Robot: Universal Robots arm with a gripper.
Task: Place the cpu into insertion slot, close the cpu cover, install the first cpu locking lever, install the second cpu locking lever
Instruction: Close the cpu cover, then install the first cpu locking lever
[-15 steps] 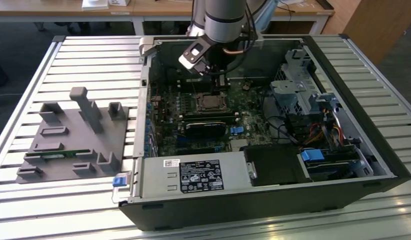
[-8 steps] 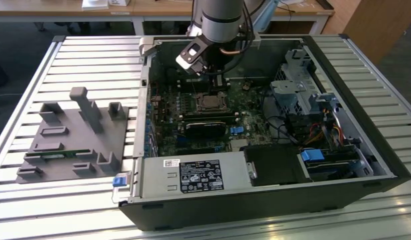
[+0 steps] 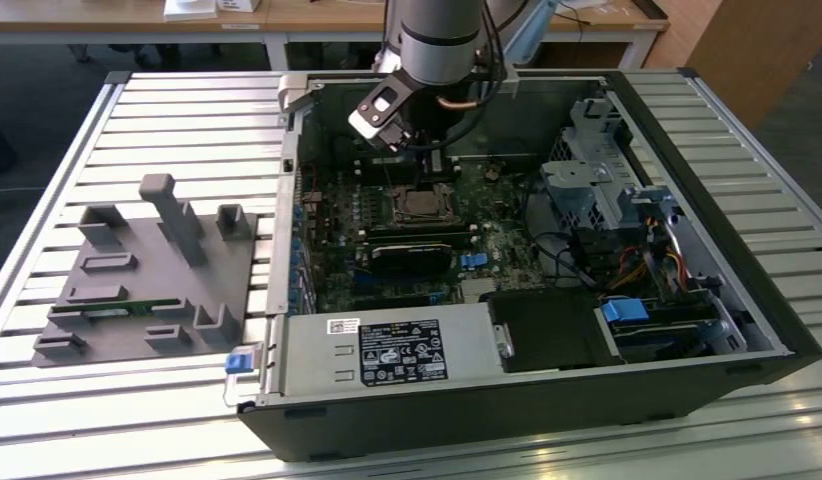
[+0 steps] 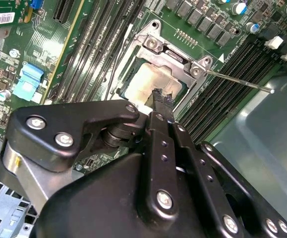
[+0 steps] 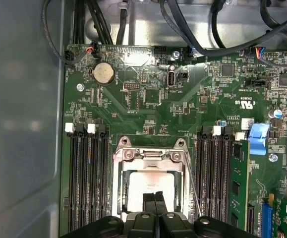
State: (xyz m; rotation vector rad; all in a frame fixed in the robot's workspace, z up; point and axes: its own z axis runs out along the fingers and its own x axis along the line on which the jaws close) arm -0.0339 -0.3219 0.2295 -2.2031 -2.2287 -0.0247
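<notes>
The cpu (image 5: 150,181) lies in the insertion slot (image 3: 417,207) on the green board, its pale metal top showing through the window of the cpu cover (image 5: 148,157). The silvery cover lies down flat around the chip (image 4: 150,82). My gripper (image 5: 154,199) hangs directly over the chip, its two black fingers pressed together with nothing between them. The fingertips (image 4: 160,96) sit at the chip's edge, close to the cover frame. A thin locking lever rod (image 4: 237,82) sticks out from a socket corner over the memory slots. In the exterior view the gripper (image 3: 419,158) is inside the case.
Black memory slots (image 5: 88,183) flank the socket on both sides. Cables (image 5: 207,29) run along the case wall beyond the board. A drive cage (image 3: 591,185) stands at the exterior view's right, a power supply (image 3: 384,350) in front. A grey fixture block (image 3: 144,270) sits outside the case.
</notes>
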